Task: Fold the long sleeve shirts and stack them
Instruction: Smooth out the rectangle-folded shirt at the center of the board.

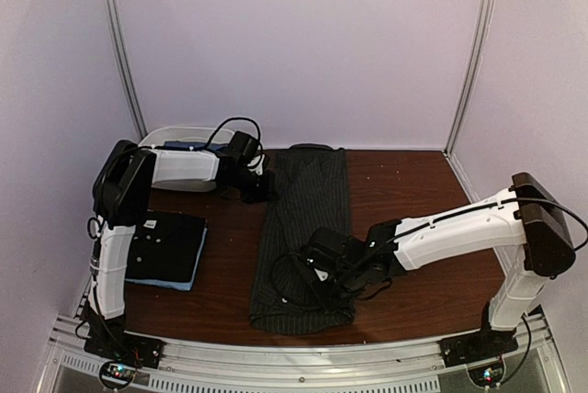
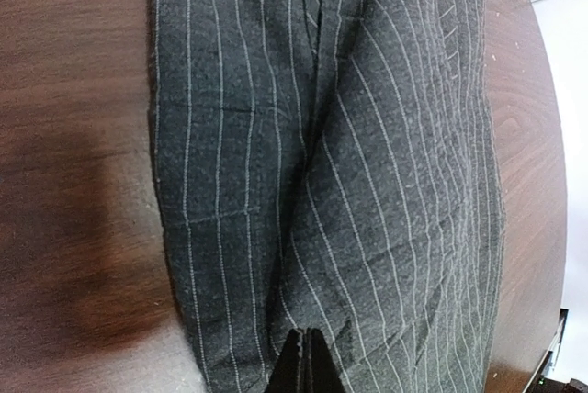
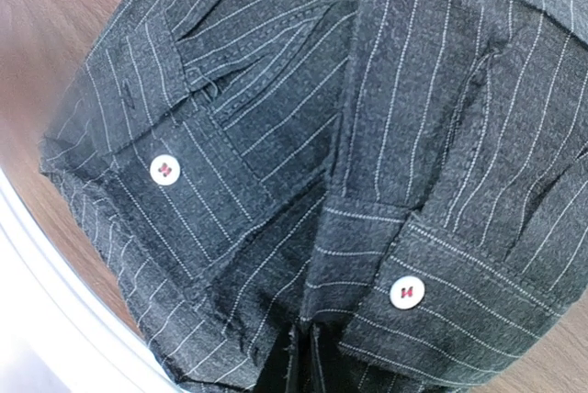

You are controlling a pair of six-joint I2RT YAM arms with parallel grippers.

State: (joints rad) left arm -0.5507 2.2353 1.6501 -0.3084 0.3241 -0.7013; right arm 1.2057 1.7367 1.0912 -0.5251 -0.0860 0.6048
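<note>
A dark charcoal pinstriped long sleeve shirt (image 1: pixel 308 218) lies folded into a long narrow strip down the middle of the table. My right gripper (image 1: pixel 317 269) rests on its near part. In the right wrist view its jaws (image 3: pixel 306 333) are pinched on a fold of sleeve between two cuffs with white buttons (image 3: pixel 407 292). My left gripper (image 1: pixel 255 186) sits at the far left edge of the strip, and its tips (image 2: pixel 308 336) are shut over the pinstriped cloth (image 2: pixel 349 163) with nothing seen between them. A folded black shirt (image 1: pixel 167 244) lies at the left on a light blue one (image 1: pixel 190 283).
A white oval tub (image 1: pixel 179 136) stands at the back left, behind the left arm. Bare brown table (image 1: pixel 413 191) shows to the right of the strip. The shirt's near hem lies close to the front metal rail (image 1: pixel 303 352).
</note>
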